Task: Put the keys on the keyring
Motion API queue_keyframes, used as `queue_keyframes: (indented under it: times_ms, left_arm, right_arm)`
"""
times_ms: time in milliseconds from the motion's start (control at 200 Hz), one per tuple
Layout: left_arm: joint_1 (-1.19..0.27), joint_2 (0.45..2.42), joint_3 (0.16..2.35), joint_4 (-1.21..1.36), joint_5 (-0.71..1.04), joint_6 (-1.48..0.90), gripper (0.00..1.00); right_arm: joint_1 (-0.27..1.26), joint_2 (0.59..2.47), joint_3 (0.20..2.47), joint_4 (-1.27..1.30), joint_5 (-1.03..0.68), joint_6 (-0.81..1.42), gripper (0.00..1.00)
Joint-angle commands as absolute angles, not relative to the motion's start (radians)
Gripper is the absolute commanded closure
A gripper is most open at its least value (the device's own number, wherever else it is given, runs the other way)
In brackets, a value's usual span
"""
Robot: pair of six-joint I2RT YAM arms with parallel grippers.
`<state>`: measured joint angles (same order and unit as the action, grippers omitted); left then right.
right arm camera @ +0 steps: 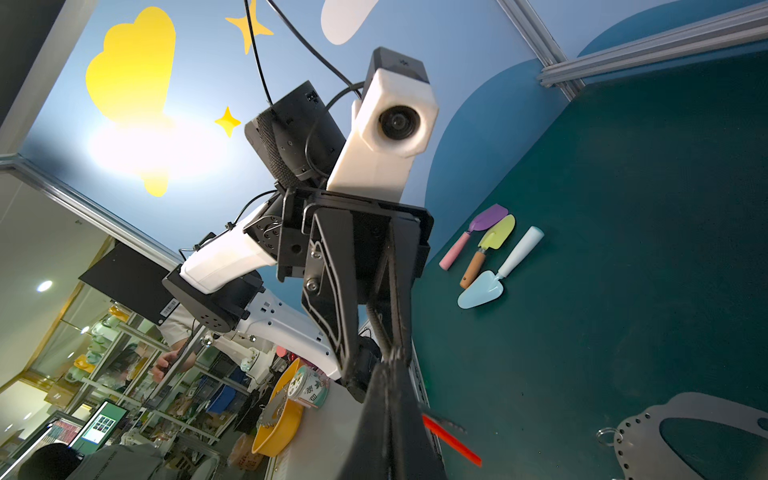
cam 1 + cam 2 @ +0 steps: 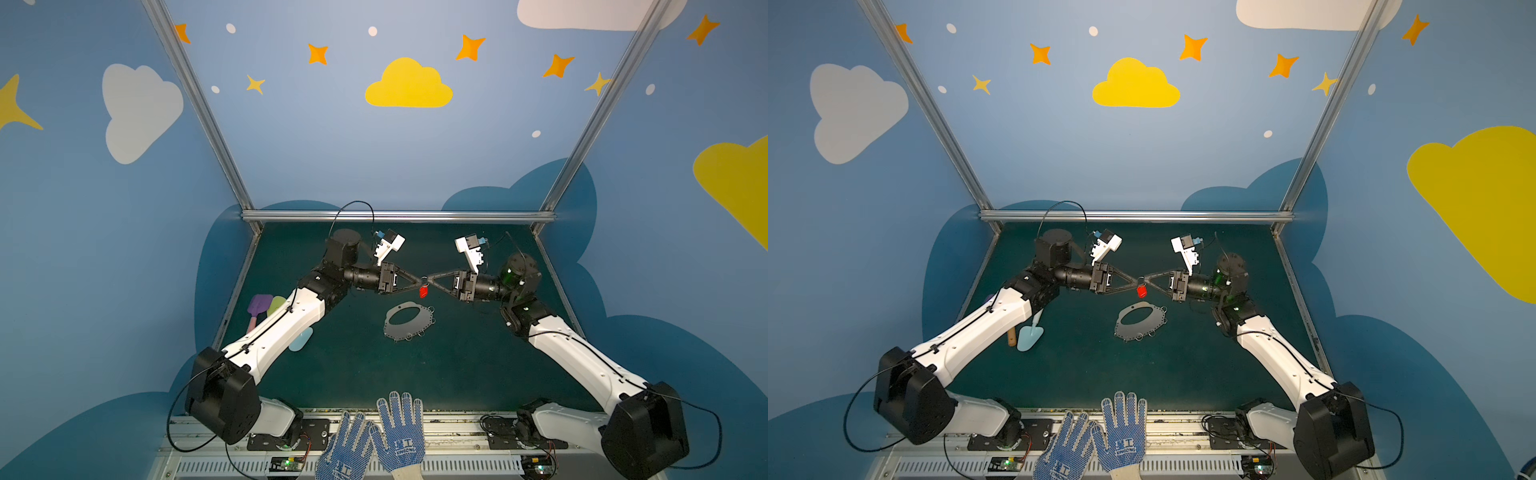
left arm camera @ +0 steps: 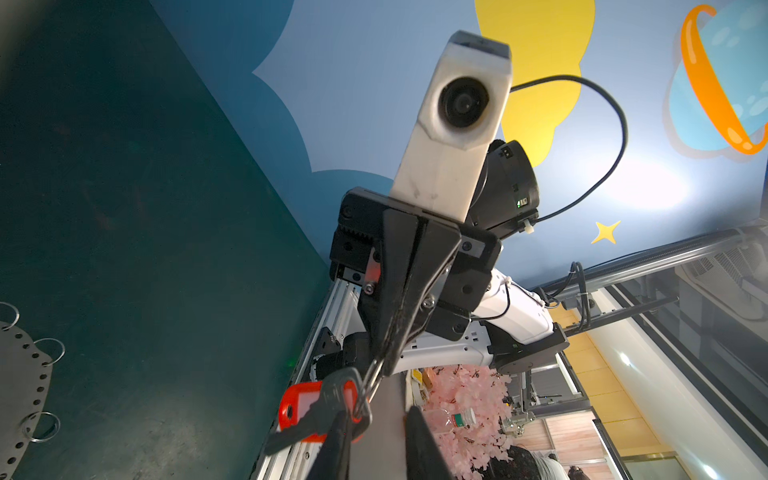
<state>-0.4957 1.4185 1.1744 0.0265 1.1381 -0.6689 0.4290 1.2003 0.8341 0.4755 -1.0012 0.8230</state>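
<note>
The keys [image 2: 423,291] [image 2: 1142,291], a silver key [image 3: 328,399] with a red tag [image 1: 451,442], hang in the air above the table's middle. They dangle from a small wire ring. My right gripper [image 2: 428,279] [image 3: 378,370] [image 1: 392,365] is shut on that ring. Facing it tip to tip, my left gripper [image 2: 419,279] [image 3: 378,415] stands open with a narrow gap, and the ring sits at one fingertip. The keyring [image 2: 411,331] [image 2: 1142,330] [image 3: 20,374] [image 1: 640,440], a flat grey plate with an oval hole and split rings, lies on the green mat just in front of and below both grippers.
Pastel toy shovels [image 2: 262,309] [image 2: 1030,336] [image 1: 486,249] lie on the mat at the left, partly under my left arm. A pair of blue dotted gloves [image 2: 399,428] rests on the front rail. Metal frame bars edge the mat at the back and sides.
</note>
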Motion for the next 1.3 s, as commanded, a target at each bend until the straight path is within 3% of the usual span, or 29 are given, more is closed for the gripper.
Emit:
queue_keyframes:
  times_ms: [0,601,661,836,1297]
  left_arm:
    - [-0.498,1.405,1.202,0.053,1.149,-0.660,0.78]
    - [-0.500,1.413,1.210,0.032,1.118,-0.650,0.94]
    - [-0.501,1.415,1.215,0.017,1.110,-0.638,0.95]
    - [-0.502,1.413,1.233,-0.047,1.083,-0.598,0.96]
    - [-0.510,1.420,1.243,-0.087,1.063,-0.574,0.96]
  right_arm:
    - [0.427,1.206,0.835,0.518,-1.019,0.833,1.00]
    - [0.429,1.215,0.828,0.507,-1.025,0.826,1.00]
    - [0.427,1.211,0.829,0.498,-1.020,0.820,0.97]
    - [0.408,1.166,0.815,0.452,-0.982,0.806,0.74]
    - [0.437,1.129,0.764,0.502,-0.946,0.863,0.68]
